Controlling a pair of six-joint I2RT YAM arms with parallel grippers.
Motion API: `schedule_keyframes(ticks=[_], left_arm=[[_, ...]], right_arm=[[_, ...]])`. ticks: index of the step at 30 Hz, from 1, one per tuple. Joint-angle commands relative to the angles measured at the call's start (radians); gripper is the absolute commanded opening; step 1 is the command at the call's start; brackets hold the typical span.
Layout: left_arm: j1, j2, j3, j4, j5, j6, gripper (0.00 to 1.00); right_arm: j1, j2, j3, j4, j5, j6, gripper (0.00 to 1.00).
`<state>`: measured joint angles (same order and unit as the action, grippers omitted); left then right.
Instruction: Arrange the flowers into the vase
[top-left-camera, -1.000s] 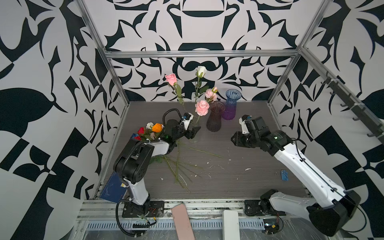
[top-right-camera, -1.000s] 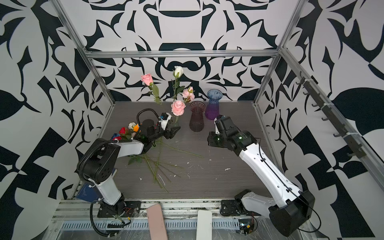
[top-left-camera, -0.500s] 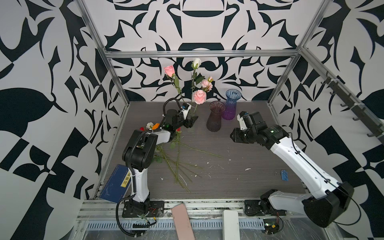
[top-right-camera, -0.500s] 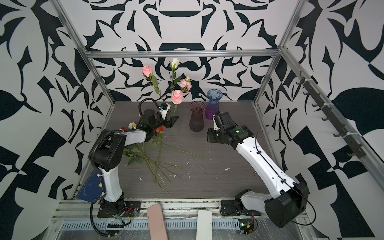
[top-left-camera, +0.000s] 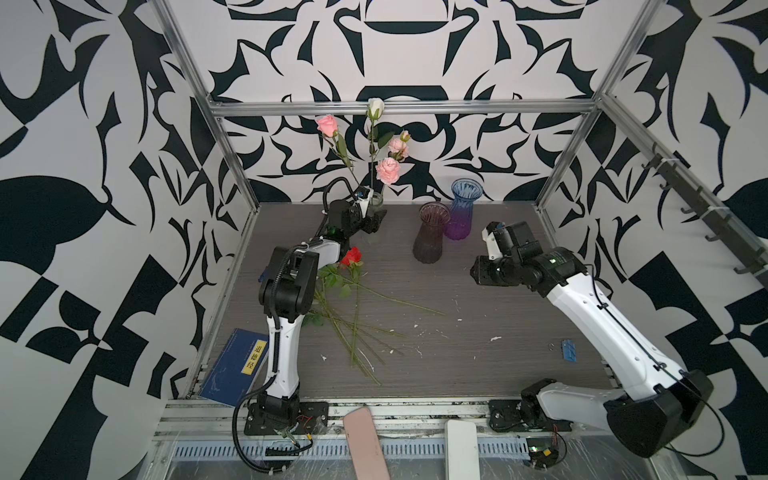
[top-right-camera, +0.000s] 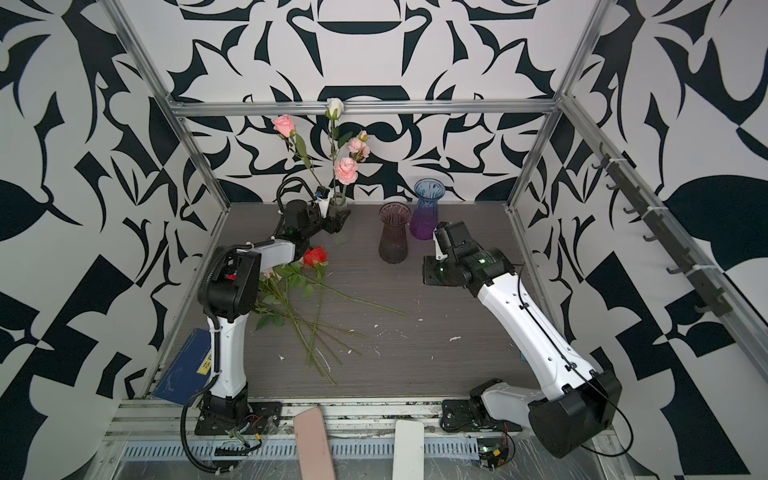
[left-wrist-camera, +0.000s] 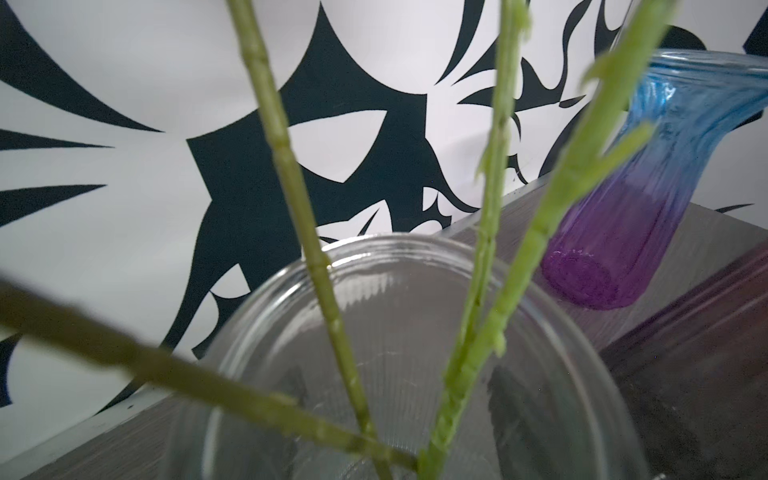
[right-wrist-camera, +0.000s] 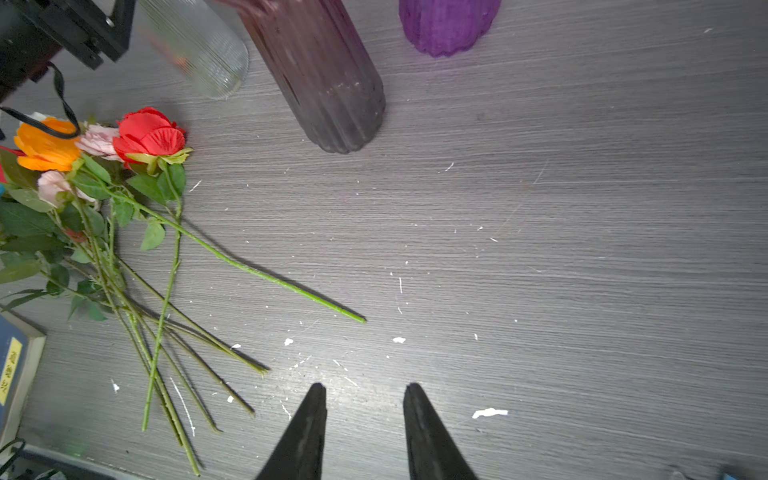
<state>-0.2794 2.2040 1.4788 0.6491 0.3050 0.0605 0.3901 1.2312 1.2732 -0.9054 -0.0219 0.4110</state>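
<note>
The left hand (top-left-camera: 367, 216) clasps the clear glass vase (left-wrist-camera: 395, 249) holding four flowers (top-left-camera: 388, 170); the right hand (right-wrist-camera: 363, 395) hangs narrowly parted, empty. At seven o'clock loose flowers (top-left-camera: 332, 277) lie, at three a maroon vase (top-left-camera: 429, 241) and a blue-purple vase (top-left-camera: 460, 212), on the grey worktop (top-left-camera: 498, 332) inside black-and-white patterned walls (top-left-camera: 415, 54).

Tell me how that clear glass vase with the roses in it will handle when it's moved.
The clear glass vase in the left gripper is slick-looking glass, so it may slip and is likely fragile. Its long rose stems splay far above the rim, so it's probably top-heavy and apt to tip when released.
</note>
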Motion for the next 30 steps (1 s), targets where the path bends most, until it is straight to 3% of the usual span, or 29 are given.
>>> schedule_keyframes(ticks=[1,12,15,19,23,30], left_arm=[[0.015,0.039,0.051,-0.035,-0.013,0.037,0.65],[0.030,0.050,0.067,-0.038,0.016,0.035,0.66],[0.028,0.036,0.044,-0.023,0.039,0.043,0.88],[0.021,0.015,0.010,-0.002,0.032,0.053,0.99],[0.019,-0.009,-0.019,0.012,0.001,0.050,0.99],[0.019,-0.074,-0.093,0.026,-0.036,0.040,0.99]], right_arm=[[-0.012,-0.013,0.044,-0.012,0.025,-0.026,0.36],[-0.023,0.053,0.070,0.016,-0.005,-0.037,0.36],[-0.024,0.063,0.085,0.021,-0.010,-0.046,0.36],[-0.027,0.068,0.084,0.026,-0.019,-0.052,0.41],[-0.028,0.071,0.079,0.026,-0.042,-0.053,0.51],[-0.030,0.070,0.081,0.037,-0.062,-0.054,0.59]])
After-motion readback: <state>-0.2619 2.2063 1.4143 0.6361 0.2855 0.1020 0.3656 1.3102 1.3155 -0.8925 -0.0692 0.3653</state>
